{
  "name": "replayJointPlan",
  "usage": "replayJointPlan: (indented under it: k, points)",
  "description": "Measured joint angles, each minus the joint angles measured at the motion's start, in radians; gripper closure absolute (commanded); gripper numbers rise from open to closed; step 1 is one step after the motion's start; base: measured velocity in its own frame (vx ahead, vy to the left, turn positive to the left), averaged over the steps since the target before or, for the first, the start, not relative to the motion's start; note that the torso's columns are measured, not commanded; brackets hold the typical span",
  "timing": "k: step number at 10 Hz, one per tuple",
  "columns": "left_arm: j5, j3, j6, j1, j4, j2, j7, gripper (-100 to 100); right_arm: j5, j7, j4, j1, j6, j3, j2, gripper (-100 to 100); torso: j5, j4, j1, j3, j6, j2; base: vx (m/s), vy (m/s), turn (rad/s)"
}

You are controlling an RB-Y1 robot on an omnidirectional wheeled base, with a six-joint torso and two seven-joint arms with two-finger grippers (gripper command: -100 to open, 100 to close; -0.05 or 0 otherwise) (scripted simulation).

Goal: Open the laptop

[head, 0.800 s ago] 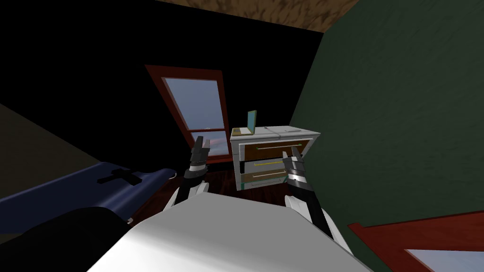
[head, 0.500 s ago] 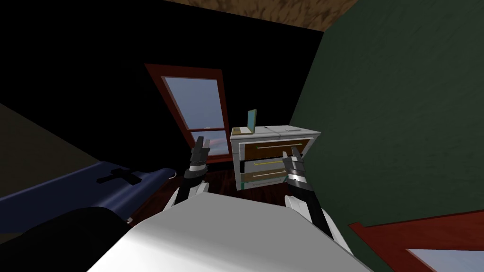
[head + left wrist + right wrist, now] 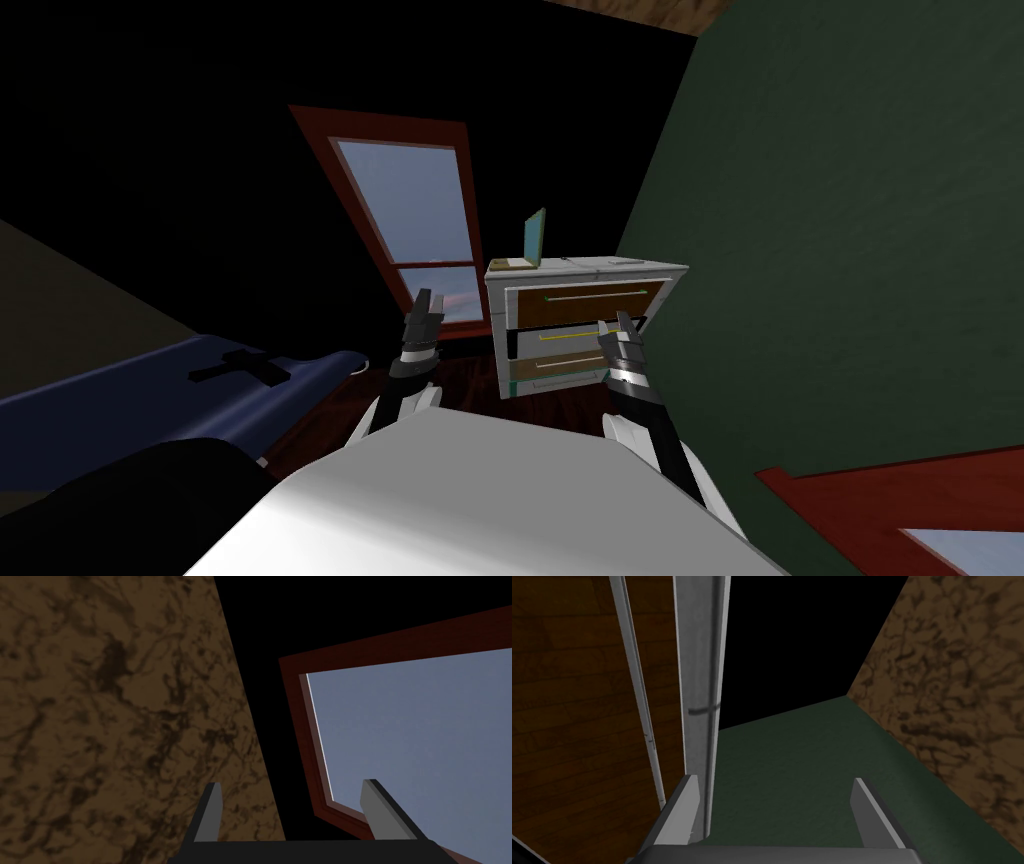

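Observation:
The laptop (image 3: 530, 243) stands on the left end of a white dresser (image 3: 600, 269), its teal lid raised nearly upright over a tan base. My right gripper (image 3: 613, 325) is open, held low in front of the dresser's drawers, well below the laptop. In the right wrist view the gripper (image 3: 774, 788) has the dresser's white edge (image 3: 699, 676) and a brown drawer front (image 3: 577, 701) beside one finger, with nothing between the fingers. My left gripper (image 3: 429, 300) is open and raised left of the dresser, and the left wrist view has its fingers (image 3: 210, 811) wide apart.
The dresser has four drawers of mixed colours (image 3: 590, 296) and stands against a dark green wall (image 3: 850, 250). A red-framed window (image 3: 410, 220) is left of it. A dark blue bed (image 3: 150, 390) lies at the left. Black area surrounds the window.
The whole head view has shifted: the dresser now shows more from the front and sits slightly higher in view, so I have moved or lowered. Both arms keep their pose.

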Motion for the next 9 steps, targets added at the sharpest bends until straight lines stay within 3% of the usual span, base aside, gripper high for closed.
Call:
replayJointPlan:
  k: [1,2,4,9]
  points:
    - [0.000,0.000,0.000,0.000,0.000,0.000,0.000,0,0.000,0.000,0.000,0.000,0.000,0.000,0.000,0,0.000,0.074,0.000,-0.148,0.000,0.074,0.000,0.000,0.000]
    - [0.000,0.000,0.000,0.000,0.000,0.000,0.000,-100,0.000,0.000,0.000,0.000,0.000,0.000,0.000,0,0.000,0.148,0.000,-0.295,0.000,0.148,-0.007,-0.010,-0.030]
    - [-0.001,-0.003,0.020,-0.021,0.002,0.043,0.003,-100,0.000,0.000,0.000,0.000,0.000,0.000,0.000,0,0.000,0.191,0.000,-0.383,0.000,0.192,-0.036,-0.019,-0.051]
    - [-0.010,-0.015,0.146,-0.157,0.021,0.137,0.006,-100,0.000,0.000,0.001,0.000,0.000,0.000,0.000,0,0.000,0.194,0.001,-0.389,0.000,0.194,-0.049,-0.038,-0.060]
